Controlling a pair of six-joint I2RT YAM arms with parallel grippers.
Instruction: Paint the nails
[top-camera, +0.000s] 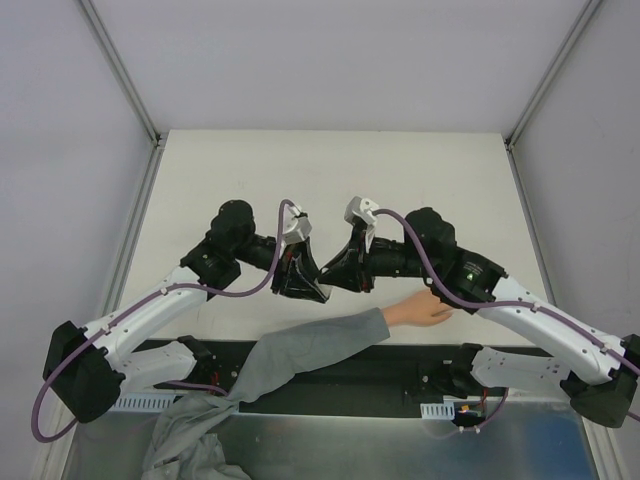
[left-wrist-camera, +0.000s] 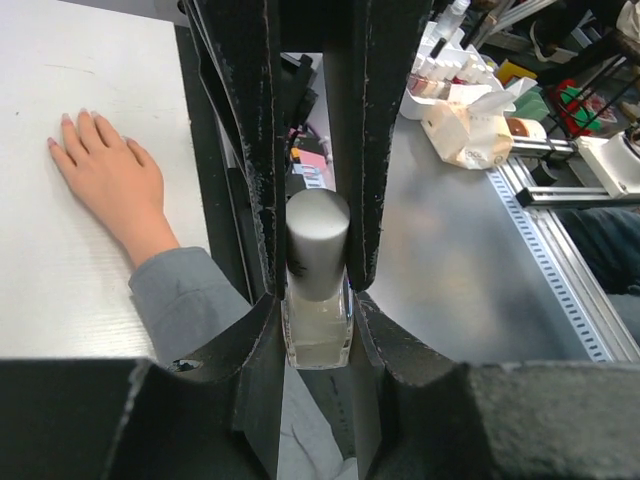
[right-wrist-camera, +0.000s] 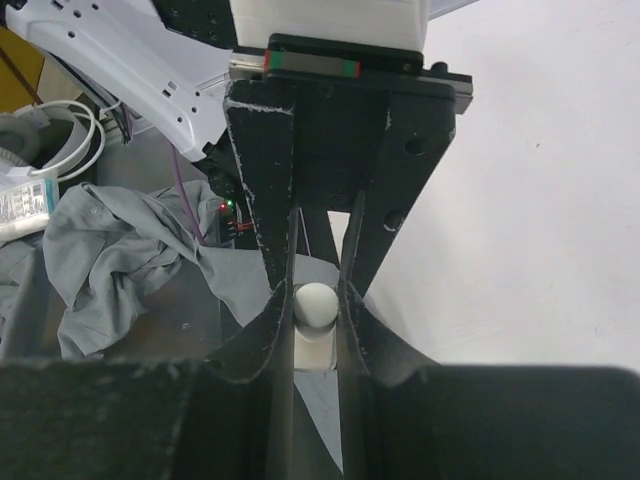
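A small clear polish bottle (left-wrist-camera: 318, 330) with a grey cap (left-wrist-camera: 317, 245) is clamped at its glass body by my left gripper (left-wrist-camera: 318, 335). My right gripper (right-wrist-camera: 316, 300) is shut on that cap (right-wrist-camera: 316, 303) from the opposite side, its fingers (left-wrist-camera: 250, 150) running along the cap. Both grippers meet above the table's near middle (top-camera: 325, 283). The pale hand (left-wrist-camera: 110, 180) lies flat, palm down, with its grey sleeve (left-wrist-camera: 195, 295), left of the bottle. Its nails (left-wrist-camera: 67, 120) show as tiny skin-toned tips. From above, the hand (top-camera: 420, 310) is partly under my right arm.
A crumpled grey cloth (right-wrist-camera: 110, 250) lies off the table's near edge, also seen at the bottom left from above (top-camera: 185, 440). A metal bench (left-wrist-camera: 480, 280) carries boxes and clutter (left-wrist-camera: 460, 120). The white table (top-camera: 330, 170) stretches away behind the arms.
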